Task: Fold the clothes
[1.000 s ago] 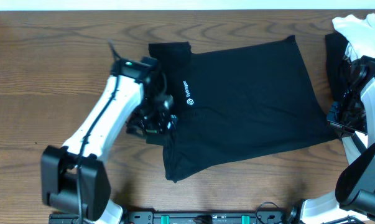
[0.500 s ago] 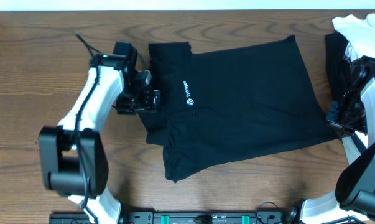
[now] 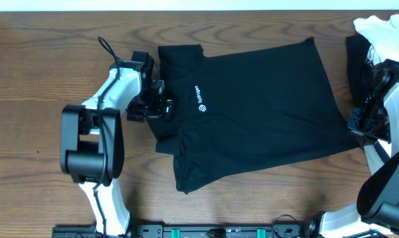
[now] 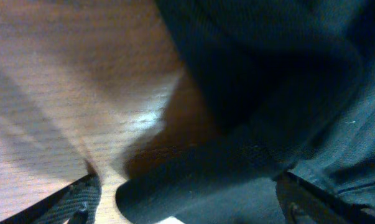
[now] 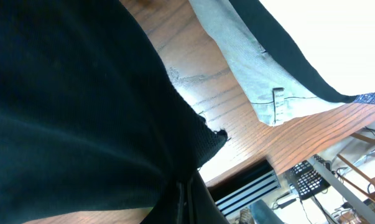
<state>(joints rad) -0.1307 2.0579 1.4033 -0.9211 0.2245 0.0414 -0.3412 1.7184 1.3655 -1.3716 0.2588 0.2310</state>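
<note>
The black shirt lies spread on the table, chest up, its white logo near the left edge and its lower left corner folded over on itself. The left arm rises from its base at the near left, bends sharply at the elbow and turns right, so the wrist points nearly straight down at the shirt's left edge. The left end effector sits at that edge, just beside the logo. In the wrist view its fingers stand wide apart at either side, with a rolled fold of black cloth between them and not pinched.

The right arm stands at the far right edge, folded close to its base. The right end effector points down beside the shirt's right edge, fingers together. Black cloth bunches at its tips; whether any is caught there I cannot tell. A white shirt lies at the far right corner.
</note>
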